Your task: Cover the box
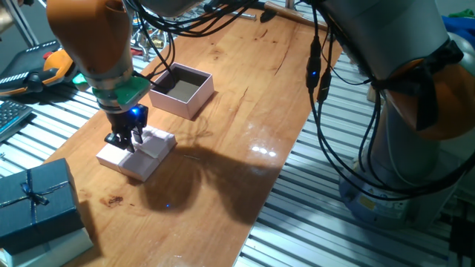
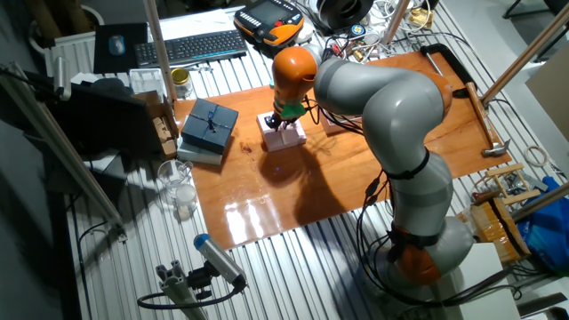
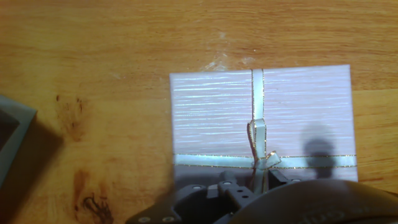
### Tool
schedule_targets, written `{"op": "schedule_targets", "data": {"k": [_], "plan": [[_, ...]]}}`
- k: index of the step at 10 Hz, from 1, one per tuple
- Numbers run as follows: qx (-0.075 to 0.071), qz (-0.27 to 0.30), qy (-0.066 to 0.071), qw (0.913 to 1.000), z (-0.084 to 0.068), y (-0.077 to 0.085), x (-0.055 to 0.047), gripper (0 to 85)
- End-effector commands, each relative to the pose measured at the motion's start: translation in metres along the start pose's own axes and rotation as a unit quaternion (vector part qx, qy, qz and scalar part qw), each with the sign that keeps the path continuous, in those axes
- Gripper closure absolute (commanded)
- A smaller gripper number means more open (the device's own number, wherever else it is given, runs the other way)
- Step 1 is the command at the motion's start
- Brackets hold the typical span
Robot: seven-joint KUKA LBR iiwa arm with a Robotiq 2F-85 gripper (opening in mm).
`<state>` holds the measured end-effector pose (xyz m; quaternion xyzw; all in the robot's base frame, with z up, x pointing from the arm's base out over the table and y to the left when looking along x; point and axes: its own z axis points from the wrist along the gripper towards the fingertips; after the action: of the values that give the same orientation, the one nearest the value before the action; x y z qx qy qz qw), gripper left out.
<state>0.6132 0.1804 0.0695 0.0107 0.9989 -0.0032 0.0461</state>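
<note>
The box (image 1: pixel 182 90) sits open toward the far side of the desk (image 1: pixel 245 111), its brownish inside showing and nothing on top of it, so the covering itself is not yet done. The lid (image 1: pixel 137 153), pale pink with a ribbon crossed over it, lies flat on the wood nearer the front, apart from the box. The claw (image 1: pixel 125 139) is down on that lid, right at the ribbon's knot; from where I stand the fingers look drawn in close, but I cannot tell whether they are clamped on the ribbon or just resting against it. By my reckoning the lid has yet to be lifted, carried over to the box and set down square. The desk is a warm, glossy wooden board on a slatted metal frame. A dark blue ribboned box (image 1: pixel 33 200) sits at the near corner, and a keyboard (image 2: pixel 188 46) and tangled cables (image 1: pixel 326 89) crowd the edges.
</note>
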Motion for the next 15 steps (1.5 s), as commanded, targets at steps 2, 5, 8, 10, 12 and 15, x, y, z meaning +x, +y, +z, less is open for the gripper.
{"op": "schedule_targets", "data": {"k": [2, 5, 8, 10, 12, 15], "plan": [[0.0, 0.003, -0.002, 1.0, 0.003, -0.001, -0.002, 51.0], [-0.002, 0.004, -0.002, 1.0, 0.005, -0.003, -0.005, 51.0], [-0.001, 0.005, -0.002, 1.0, 0.007, -0.005, -0.007, 51.0], [0.001, 0.007, -0.002, 1.0, 0.008, -0.005, -0.007, 51.0], [0.002, 0.007, -0.003, 1.0, 0.009, -0.007, -0.008, 51.0], [0.001, 0.007, -0.002, 1.0, 0.011, -0.01, -0.01, 51.0]]}}
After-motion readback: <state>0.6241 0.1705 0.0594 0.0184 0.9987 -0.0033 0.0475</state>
